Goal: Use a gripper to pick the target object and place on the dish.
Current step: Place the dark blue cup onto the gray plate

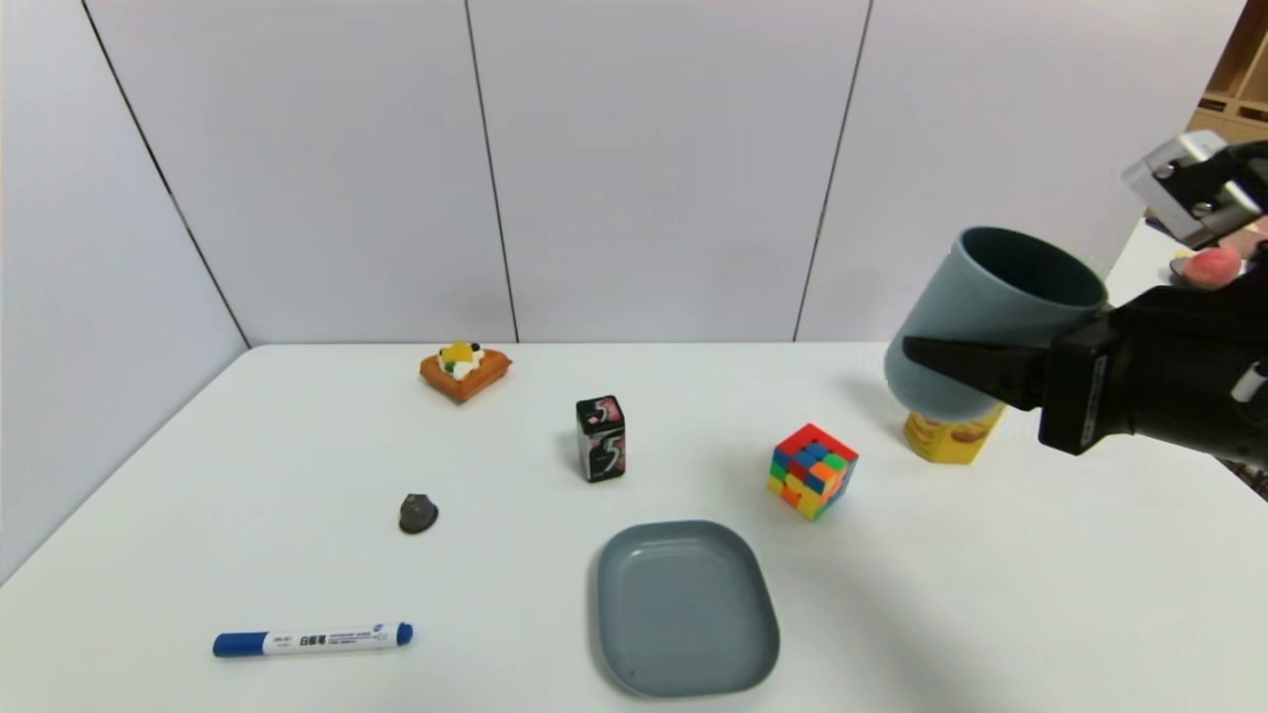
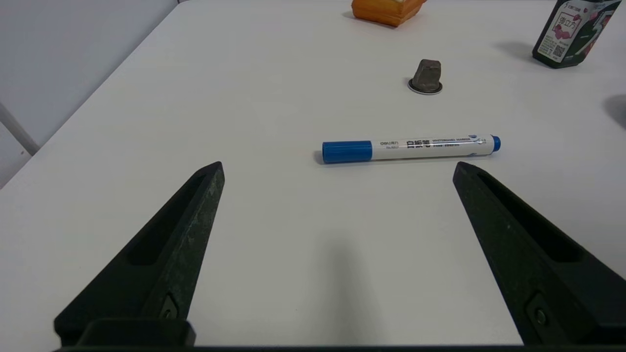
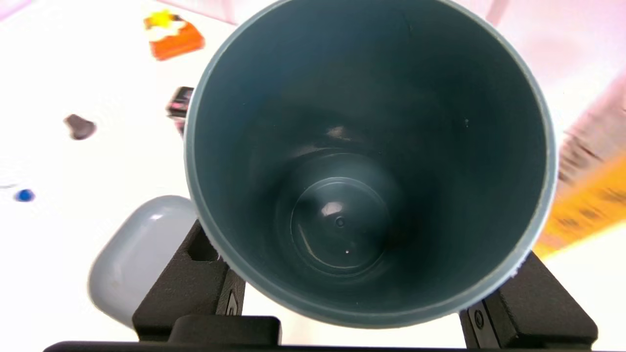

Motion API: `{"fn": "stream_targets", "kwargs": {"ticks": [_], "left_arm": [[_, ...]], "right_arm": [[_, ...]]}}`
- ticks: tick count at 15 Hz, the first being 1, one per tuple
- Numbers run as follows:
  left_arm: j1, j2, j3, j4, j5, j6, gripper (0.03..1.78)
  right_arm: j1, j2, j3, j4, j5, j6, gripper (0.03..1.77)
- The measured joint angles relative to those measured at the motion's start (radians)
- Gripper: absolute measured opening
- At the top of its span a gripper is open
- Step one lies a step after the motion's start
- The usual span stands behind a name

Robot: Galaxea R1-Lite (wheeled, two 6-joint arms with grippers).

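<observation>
The right hand (image 1: 976, 371) pinches the cup (image 1: 991, 322) by its sides, tilted and clear of the counter (image 1: 297, 446) at three o'clock in the head view; the dish (image 1: 686, 606) lies at six o'clock, and the left hand (image 2: 337, 171) waits spread above the marker (image 2: 411, 148). The tilted cup could slip, or clip the Rubik's cube (image 1: 812, 470) if carried low. The marker reads "WHITEBOARD MARKER"; the black box (image 1: 601, 438) shows a "5".
</observation>
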Motion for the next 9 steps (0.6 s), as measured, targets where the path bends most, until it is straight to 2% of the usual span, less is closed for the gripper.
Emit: {"fn": "stream_targets", "kwargs": {"ticks": [5, 9], "left_arm": [[0.0, 0.0, 0.0, 0.0, 0.0, 0.0, 1.69], [0.0, 0.0, 0.0, 0.0, 0.0, 0.0, 1.69]], "right_arm": [[0.188, 0.166, -0.061, -0.009, 0.001, 0.009, 1.11], [0.304, 0.286, -0.11, -0.004, 0.002, 0.045, 1.11]]}}
